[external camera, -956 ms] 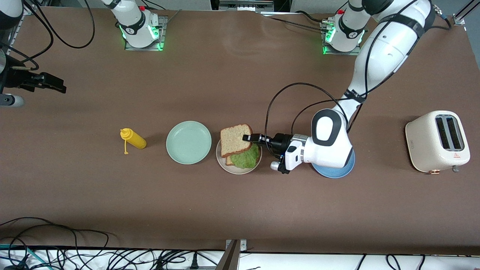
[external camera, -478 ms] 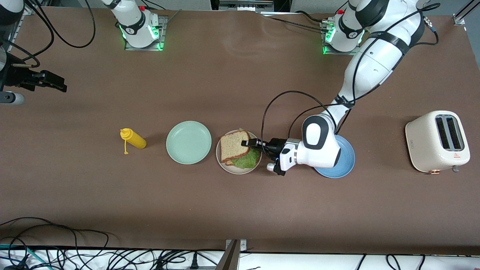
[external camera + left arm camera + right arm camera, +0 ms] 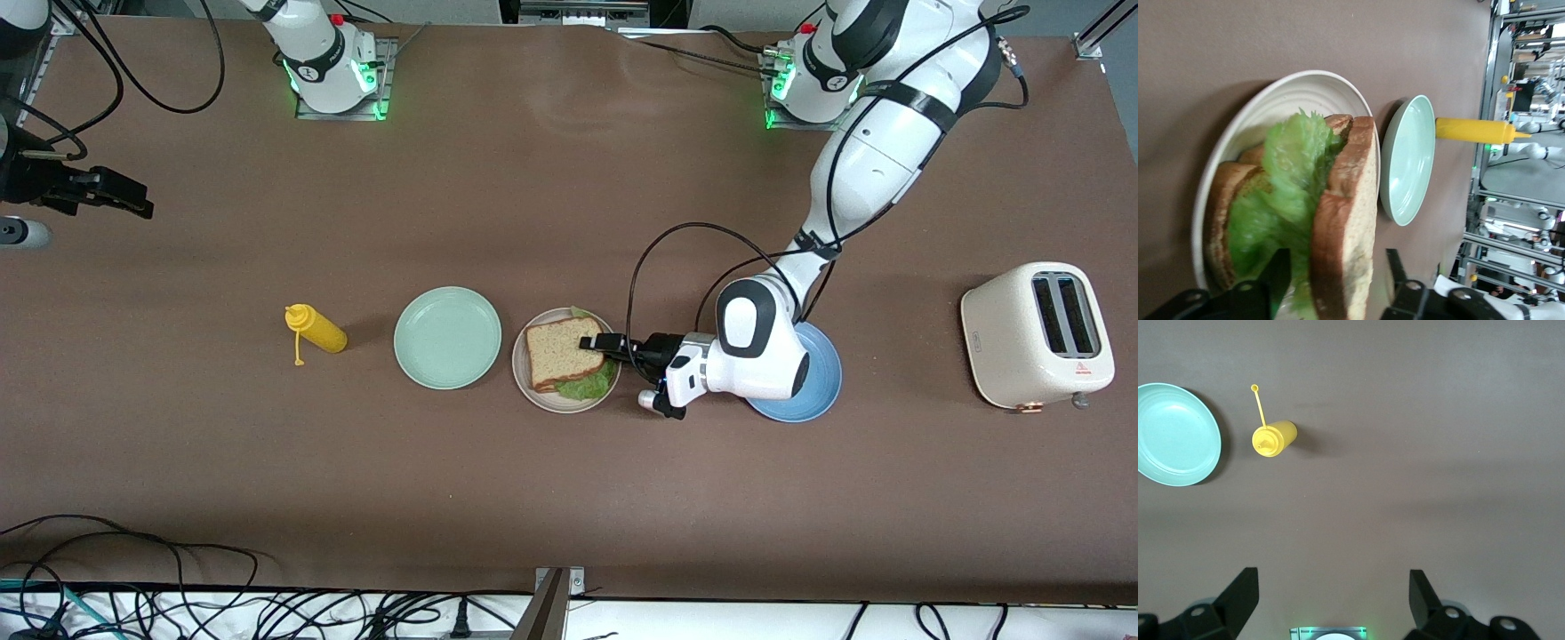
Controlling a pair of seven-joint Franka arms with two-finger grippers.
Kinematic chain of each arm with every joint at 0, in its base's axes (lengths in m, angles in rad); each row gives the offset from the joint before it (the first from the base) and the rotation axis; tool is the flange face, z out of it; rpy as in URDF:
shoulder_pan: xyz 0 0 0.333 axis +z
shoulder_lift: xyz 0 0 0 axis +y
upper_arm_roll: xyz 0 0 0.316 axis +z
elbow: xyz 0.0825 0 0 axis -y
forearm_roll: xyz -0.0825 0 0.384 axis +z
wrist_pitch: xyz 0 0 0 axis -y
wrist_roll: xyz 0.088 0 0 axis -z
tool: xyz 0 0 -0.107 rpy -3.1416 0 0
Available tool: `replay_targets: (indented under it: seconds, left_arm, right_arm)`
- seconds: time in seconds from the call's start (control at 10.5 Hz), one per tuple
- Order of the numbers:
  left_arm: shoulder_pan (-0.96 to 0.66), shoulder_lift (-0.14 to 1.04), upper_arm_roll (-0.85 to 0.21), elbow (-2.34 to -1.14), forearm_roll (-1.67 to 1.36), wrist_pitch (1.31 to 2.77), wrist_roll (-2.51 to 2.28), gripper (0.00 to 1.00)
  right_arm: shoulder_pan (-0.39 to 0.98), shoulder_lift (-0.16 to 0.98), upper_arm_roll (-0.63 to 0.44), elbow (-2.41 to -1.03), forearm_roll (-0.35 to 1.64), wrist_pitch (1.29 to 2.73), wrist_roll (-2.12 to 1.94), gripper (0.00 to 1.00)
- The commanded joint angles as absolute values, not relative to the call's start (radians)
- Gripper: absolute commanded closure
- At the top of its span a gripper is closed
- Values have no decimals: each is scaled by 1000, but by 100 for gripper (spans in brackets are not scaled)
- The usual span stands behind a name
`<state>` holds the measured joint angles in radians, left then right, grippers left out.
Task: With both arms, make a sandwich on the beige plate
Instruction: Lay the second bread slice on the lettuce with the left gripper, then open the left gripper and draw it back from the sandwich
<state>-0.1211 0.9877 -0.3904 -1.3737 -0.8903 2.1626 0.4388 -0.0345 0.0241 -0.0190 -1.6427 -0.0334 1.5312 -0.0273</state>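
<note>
I'm counting three plates in a row: one beige plate, one mint plate just beside it toward the right arm's end, one blue plate near it toward the left arm's end. I'm seeing two bread slices on the beige plate, with one lettuce leaf between them. I'm logging one yellow bottle, past the mint plate from the beige plate, and one toaster, well apart from it at the left arm's end. I'm watching two arms.
</note>
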Motion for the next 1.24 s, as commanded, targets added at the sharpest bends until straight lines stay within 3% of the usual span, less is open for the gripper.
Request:
replay_targets:
  seconds: [0.0, 0.48, 1.15]
  left_arm:
    - [-127, 928, -376, -1387, -826, 2164, 367, 0]
    - [-117, 787, -376, -1385, -411, 2094, 7, 0]
    - [-66, 470, -368, -1385, 143, 1687, -129, 0]
  right_arm:
    - [-34, 32, -25, -1620, -31, 1526, -12, 0]
    - [-32, 38, -23, -1620, -31, 1529, -12, 0]
    - [-29, 40, -23, -1618, -31, 1531, -14, 0]
